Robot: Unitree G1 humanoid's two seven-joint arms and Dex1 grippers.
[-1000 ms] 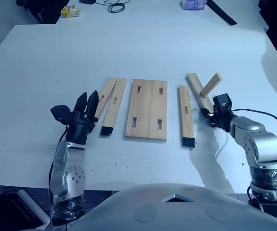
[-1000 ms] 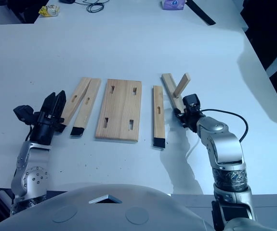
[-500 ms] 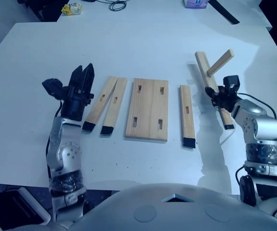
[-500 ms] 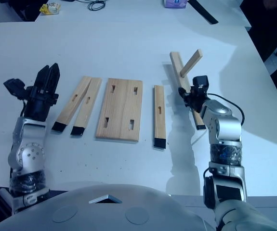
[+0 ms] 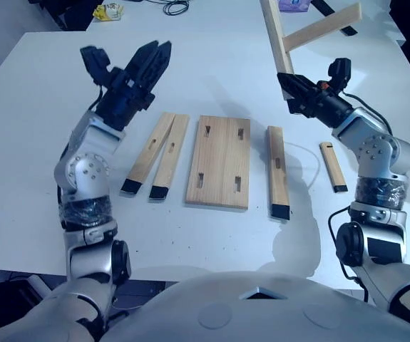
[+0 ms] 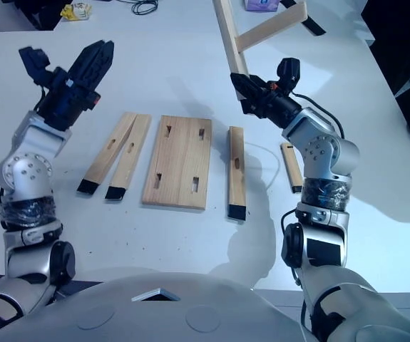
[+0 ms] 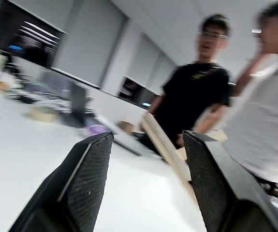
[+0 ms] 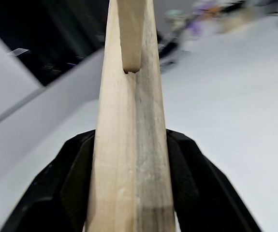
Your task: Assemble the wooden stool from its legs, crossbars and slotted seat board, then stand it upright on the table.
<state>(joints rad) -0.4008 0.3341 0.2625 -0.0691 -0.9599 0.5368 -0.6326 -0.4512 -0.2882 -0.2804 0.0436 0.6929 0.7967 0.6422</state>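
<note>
The slotted seat board (image 5: 217,161) lies flat mid-table. Two black-tipped legs (image 5: 148,150) (image 5: 169,155) lie side by side on its left and a third leg (image 5: 277,169) on its right. A short wooden piece (image 5: 331,165) lies further right. My right gripper (image 5: 294,87) is held high above the table, shut on the lower end of a fourth leg (image 5: 272,32) that stands upward with a crossbar (image 5: 324,26) jutting from it. The right wrist view has this leg (image 8: 129,121) clamped between both pads (image 8: 76,188). My left gripper (image 5: 155,58) is raised over the far left, open and empty.
At the table's far edge sit a yellow object (image 5: 109,11), a coiled cable (image 5: 173,8), a purple box (image 5: 293,5) and a black strip (image 5: 331,9). Bare white tabletop (image 5: 48,107) surrounds the wooden parts.
My right gripper lifted the leg with its crossbar off the table and swung it upright, uncovering the short piece. My left arm rose and moved away from me, gripper still open.
</note>
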